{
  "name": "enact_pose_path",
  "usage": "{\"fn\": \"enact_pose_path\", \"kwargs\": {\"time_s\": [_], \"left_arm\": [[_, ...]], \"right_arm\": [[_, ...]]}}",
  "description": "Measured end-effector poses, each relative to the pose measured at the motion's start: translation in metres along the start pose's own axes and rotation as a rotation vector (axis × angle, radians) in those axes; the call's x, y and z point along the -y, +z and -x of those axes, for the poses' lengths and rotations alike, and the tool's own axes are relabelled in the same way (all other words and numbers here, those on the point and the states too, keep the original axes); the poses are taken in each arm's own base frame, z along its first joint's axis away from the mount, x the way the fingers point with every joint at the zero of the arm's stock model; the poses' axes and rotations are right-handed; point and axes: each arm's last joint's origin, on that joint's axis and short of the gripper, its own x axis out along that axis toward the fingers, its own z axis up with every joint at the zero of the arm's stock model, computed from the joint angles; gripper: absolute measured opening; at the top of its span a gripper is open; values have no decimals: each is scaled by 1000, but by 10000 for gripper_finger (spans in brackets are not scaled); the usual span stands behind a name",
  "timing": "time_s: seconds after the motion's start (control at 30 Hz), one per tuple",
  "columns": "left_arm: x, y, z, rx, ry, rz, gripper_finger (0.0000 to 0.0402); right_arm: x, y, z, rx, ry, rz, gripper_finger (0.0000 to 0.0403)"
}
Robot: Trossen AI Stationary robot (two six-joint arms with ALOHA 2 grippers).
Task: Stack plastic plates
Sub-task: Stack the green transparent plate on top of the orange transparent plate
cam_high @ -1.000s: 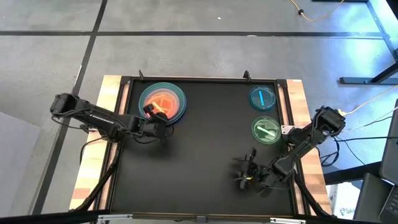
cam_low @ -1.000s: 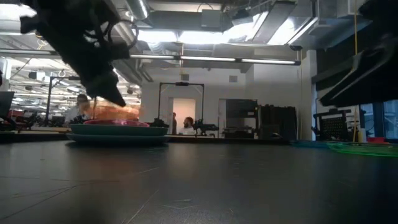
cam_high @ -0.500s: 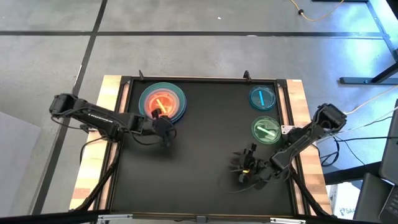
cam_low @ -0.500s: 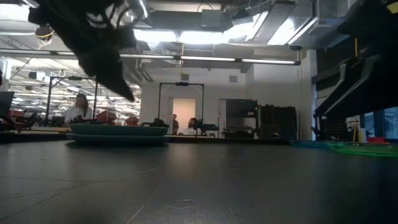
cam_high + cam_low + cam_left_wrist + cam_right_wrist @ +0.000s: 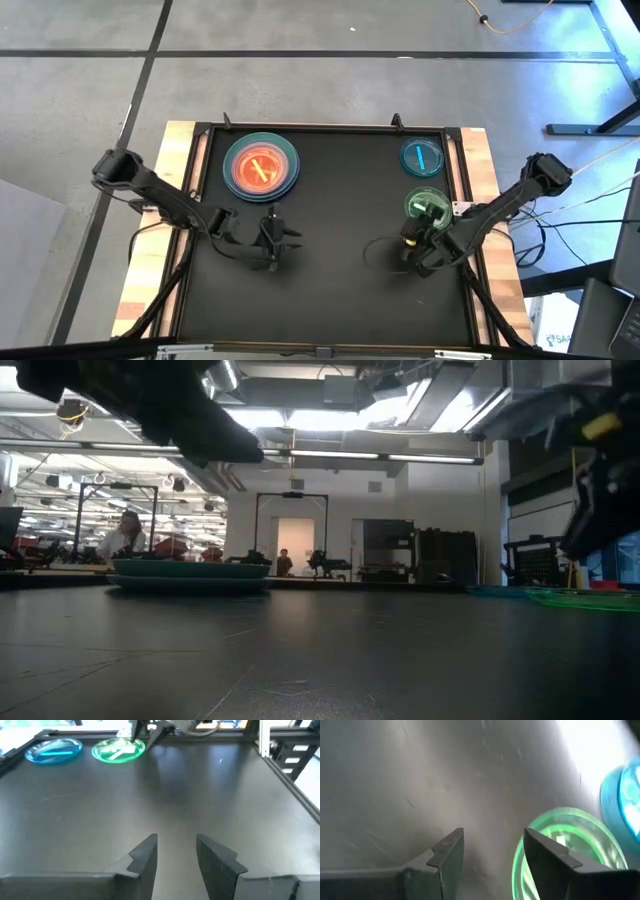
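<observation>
At the far left of the table stands a stack of plastic plates (image 5: 262, 166), an orange dish on top of teal and blue ones; the low view shows this stack (image 5: 190, 572) resting flat. A cyan dish (image 5: 422, 157) and a green dish (image 5: 428, 208) lie side by side at the far right. My left gripper (image 5: 283, 240) is open above the bare table, nearer than the stack, and its wrist view shows nothing between the fingers of the left gripper (image 5: 175, 855). My right gripper (image 5: 492, 850) is open, raised just on the near side of the green dish (image 5: 570, 845), one finger over its rim.
A raised frame (image 5: 455, 170) runs around the black table top, with wooden boards outside it. Bare black surface (image 5: 340, 230) lies between the two grippers. Beyond the far edge the low view shows a room with people (image 5: 125, 532) well away.
My left gripper has let go of the orange dish, which was tilted and now lies flat on the stack. The gripper has drawn back toward the near edge and risen. My right gripper has moved from the near right toward the far edge, up to the green dish.
</observation>
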Motion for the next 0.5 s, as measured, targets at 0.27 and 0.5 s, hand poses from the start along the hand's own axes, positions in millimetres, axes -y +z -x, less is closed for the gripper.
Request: {"fn": "enact_pose_path", "kwargs": {"time_s": [0.27,0.5], "left_arm": [[3,-16,-14,-65,16,-23,130],[3,-15,-14,-55,14,-18,130]], "right_arm": [[20,-19,-42,-133,-53,-142,198],[31,-27,-61,-139,-57,-189,149]]}}
